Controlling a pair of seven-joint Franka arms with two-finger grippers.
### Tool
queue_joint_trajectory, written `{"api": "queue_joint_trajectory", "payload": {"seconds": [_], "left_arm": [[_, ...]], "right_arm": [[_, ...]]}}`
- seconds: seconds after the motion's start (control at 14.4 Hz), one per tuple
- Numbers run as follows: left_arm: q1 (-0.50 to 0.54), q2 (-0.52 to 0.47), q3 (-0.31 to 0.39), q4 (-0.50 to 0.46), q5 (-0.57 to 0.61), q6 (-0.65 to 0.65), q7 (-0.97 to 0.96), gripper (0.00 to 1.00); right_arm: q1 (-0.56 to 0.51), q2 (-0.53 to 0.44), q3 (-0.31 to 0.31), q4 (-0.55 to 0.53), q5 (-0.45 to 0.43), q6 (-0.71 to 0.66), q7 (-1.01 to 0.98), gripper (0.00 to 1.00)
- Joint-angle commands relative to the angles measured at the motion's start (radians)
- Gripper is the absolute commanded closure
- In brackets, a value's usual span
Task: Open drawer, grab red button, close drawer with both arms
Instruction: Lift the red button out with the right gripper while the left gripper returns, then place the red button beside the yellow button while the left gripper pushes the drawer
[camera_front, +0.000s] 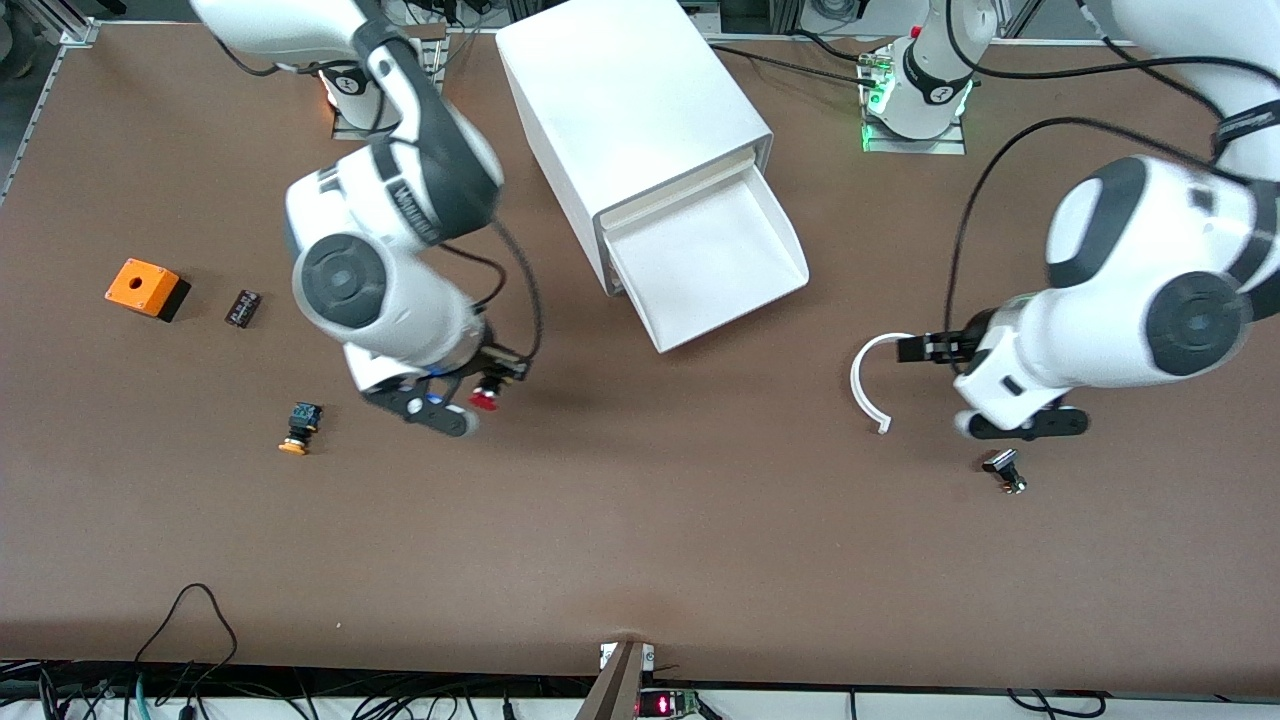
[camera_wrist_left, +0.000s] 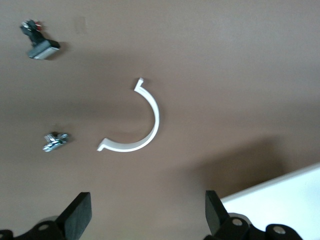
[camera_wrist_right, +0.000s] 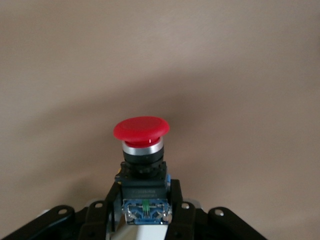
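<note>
The white cabinet (camera_front: 630, 110) stands in the middle of the table with one drawer (camera_front: 770, 215) pulled out, its tray bare. My right gripper (camera_front: 470, 392) (camera_wrist_right: 145, 200) is shut on the black-and-blue body of the button (camera_front: 485, 400) (camera_wrist_right: 141, 129). The red head points away from the wrist, over bare brown table beside the orange-headed button (camera_front: 298, 428). My left gripper (camera_front: 925, 347) (camera_wrist_left: 147, 210) hangs open and holds nothing. It is over the table by a white curved piece (camera_front: 868, 385) (camera_wrist_left: 145, 125), with a corner of the drawer (camera_wrist_left: 285, 195) at that view's edge.
An orange box with a hole (camera_front: 147, 288) and a small black part (camera_front: 243, 307) lie toward the right arm's end. A small black-and-silver part (camera_front: 1005, 472) lies under the left arm. The left wrist view shows two small parts (camera_wrist_left: 55, 141) (camera_wrist_left: 40, 45).
</note>
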Motion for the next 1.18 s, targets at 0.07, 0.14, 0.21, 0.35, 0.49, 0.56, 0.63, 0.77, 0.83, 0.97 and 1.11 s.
{"api": "queue_joint_trajectory", "payload": {"seconds": [0.07,0.14,0.21,0.35,0.49,0.56,0.63,0.77,0.83,0.97,1.11], "left_arm": [[-0.046,-0.048,-0.015,-0.177,0.032,0.186,-0.182,0.00],[-0.077,-0.059,-0.013,-0.231,0.032,0.245,-0.237,0.01],[-0.109,-0.074,-0.013,-0.282,0.035,0.315,-0.296,0.01],[-0.169,-0.074,-0.013,-0.366,0.125,0.436,-0.414,0.01],[-0.196,-0.077,-0.026,-0.428,0.170,0.506,-0.561,0.01],[-0.200,-0.076,-0.035,-0.452,0.170,0.535,-0.587,0.01],[-0.201,-0.077,-0.042,-0.487,0.170,0.581,-0.600,0.01],[-0.201,-0.092,-0.065,-0.564,0.168,0.670,-0.664,0.01],[-0.198,-0.097,-0.085,-0.586,0.168,0.688,-0.699,0.01],[-0.198,-0.097,-0.118,-0.595,0.167,0.686,-0.715,0.01],[-0.196,-0.097,-0.156,-0.621,0.167,0.684,-0.712,0.01]], "right_arm": [[-0.035,-0.077,-0.068,-0.186,0.010,0.037,-0.310,1.00],[-0.035,-0.095,-0.091,-0.246,0.010,0.082,-0.385,1.00],[-0.036,-0.121,-0.114,-0.325,0.010,0.150,-0.455,1.00],[-0.039,-0.132,-0.160,-0.435,0.012,0.272,-0.574,1.00],[-0.052,-0.129,-0.183,-0.527,0.012,0.397,-0.639,1.00],[-0.064,-0.128,-0.183,-0.568,0.012,0.455,-0.656,1.00],[-0.079,-0.123,-0.183,-0.594,0.012,0.498,-0.668,1.00],[-0.098,-0.105,-0.183,-0.624,0.012,0.558,-0.670,1.00],[-0.107,-0.091,-0.183,-0.637,0.012,0.593,-0.670,1.00],[-0.107,-0.059,-0.183,-0.657,0.012,0.665,-0.672,1.00],[-0.108,-0.025,-0.183,-0.658,0.012,0.701,-0.672,1.00]]}}
